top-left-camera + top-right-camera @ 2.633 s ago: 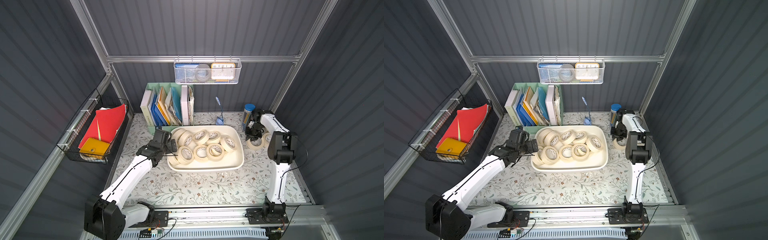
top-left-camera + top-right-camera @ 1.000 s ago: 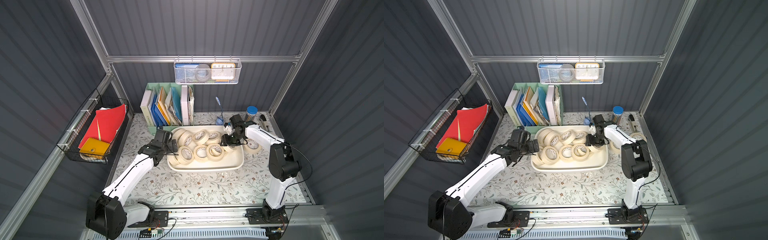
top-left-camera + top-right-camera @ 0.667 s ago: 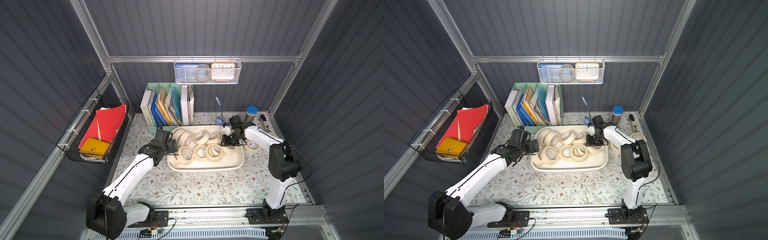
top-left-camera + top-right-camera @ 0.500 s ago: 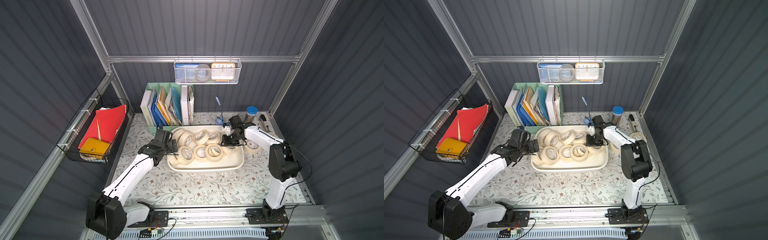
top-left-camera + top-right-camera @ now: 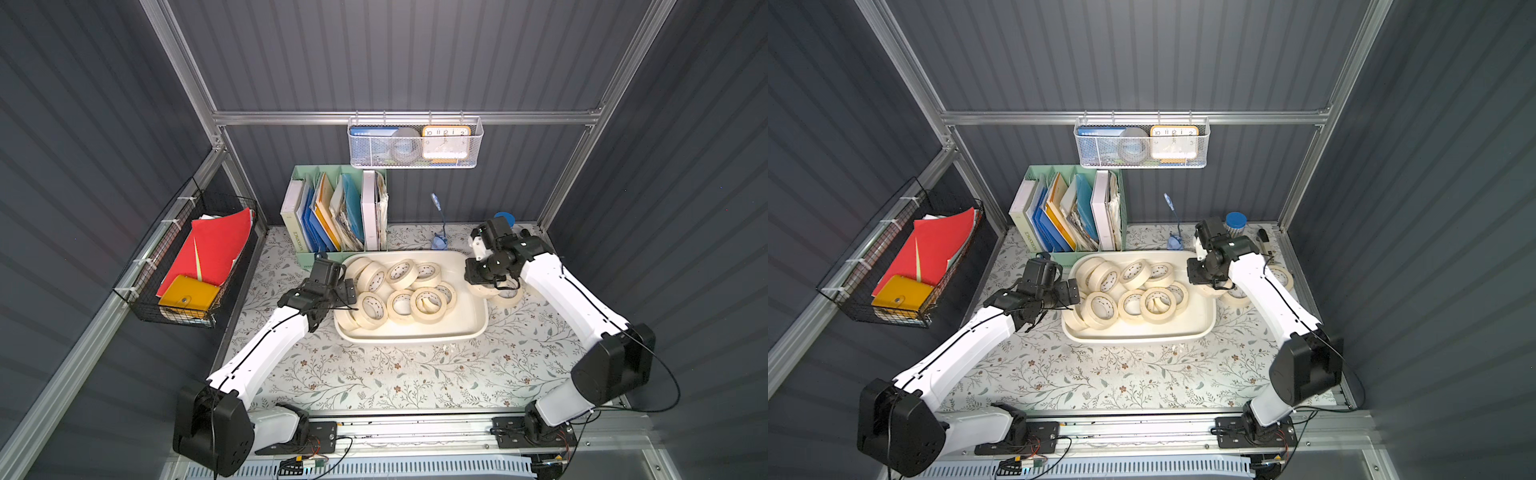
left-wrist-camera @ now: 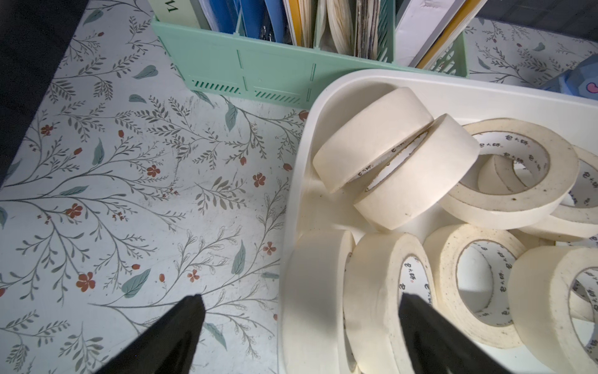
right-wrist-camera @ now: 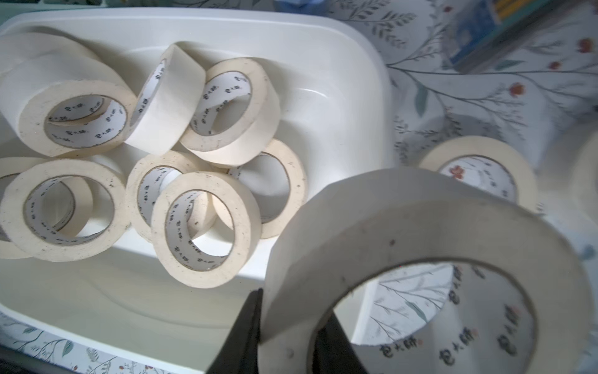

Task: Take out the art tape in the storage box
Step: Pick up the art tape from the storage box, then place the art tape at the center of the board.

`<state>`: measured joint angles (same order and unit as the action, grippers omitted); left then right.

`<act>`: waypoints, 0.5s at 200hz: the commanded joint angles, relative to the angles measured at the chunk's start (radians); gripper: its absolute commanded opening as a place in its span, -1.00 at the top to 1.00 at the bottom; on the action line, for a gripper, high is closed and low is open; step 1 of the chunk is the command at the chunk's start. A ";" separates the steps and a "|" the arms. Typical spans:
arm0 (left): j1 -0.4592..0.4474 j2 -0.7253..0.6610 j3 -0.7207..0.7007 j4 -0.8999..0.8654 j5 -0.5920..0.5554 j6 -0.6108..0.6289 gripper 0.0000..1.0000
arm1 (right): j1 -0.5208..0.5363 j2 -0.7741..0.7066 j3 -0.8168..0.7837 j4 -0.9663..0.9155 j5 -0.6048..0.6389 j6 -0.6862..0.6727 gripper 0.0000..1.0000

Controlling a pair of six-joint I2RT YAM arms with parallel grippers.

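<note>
Removal step: right tool (image 7: pixel 291 330) pinches one art tape (image 7: pixel 420 226) roll at the right rim of the storage box (image 5: pixel 415 336), probably next needing release onto the tabletop (image 5: pixel 415 374); left tool (image 6: pixel 301 311) stands spread.

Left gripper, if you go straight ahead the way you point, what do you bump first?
Probably the tape roll standing just inside the box wall. The open left gripper straddles both. Depth is unclear.

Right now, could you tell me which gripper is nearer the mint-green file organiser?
Left. The left gripper is open at the storage box rim in front of the file organiser; the right gripper is at the box's opposite end, shut on a tape roll.
</note>
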<state>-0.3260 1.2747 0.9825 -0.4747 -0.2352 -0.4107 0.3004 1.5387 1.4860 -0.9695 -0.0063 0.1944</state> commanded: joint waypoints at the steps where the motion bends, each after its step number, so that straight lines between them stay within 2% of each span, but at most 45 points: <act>1: -0.019 0.022 -0.002 0.025 0.042 0.003 -1.00 | -0.114 -0.035 -0.098 -0.139 0.132 0.077 1.00; 33: -0.021 0.040 -0.003 0.039 0.038 0.043 -1.00 | -0.335 -0.154 -0.299 -0.037 0.153 0.118 1.00; 45: -0.021 0.032 -0.014 0.053 0.033 0.045 -1.00 | -0.425 -0.166 -0.351 -0.004 0.179 0.130 1.00; 61: -0.021 0.019 -0.032 0.071 0.025 0.047 -1.00 | -0.537 -0.153 -0.389 0.030 0.150 0.149 1.00; 100: -0.021 -0.004 -0.043 0.046 0.002 0.062 -1.00 | -0.670 -0.069 -0.413 0.152 0.100 0.140 1.00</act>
<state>-0.3435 1.3060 0.9543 -0.4206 -0.2111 -0.3798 -0.3264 1.4200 1.0687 -0.9192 0.1139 0.3233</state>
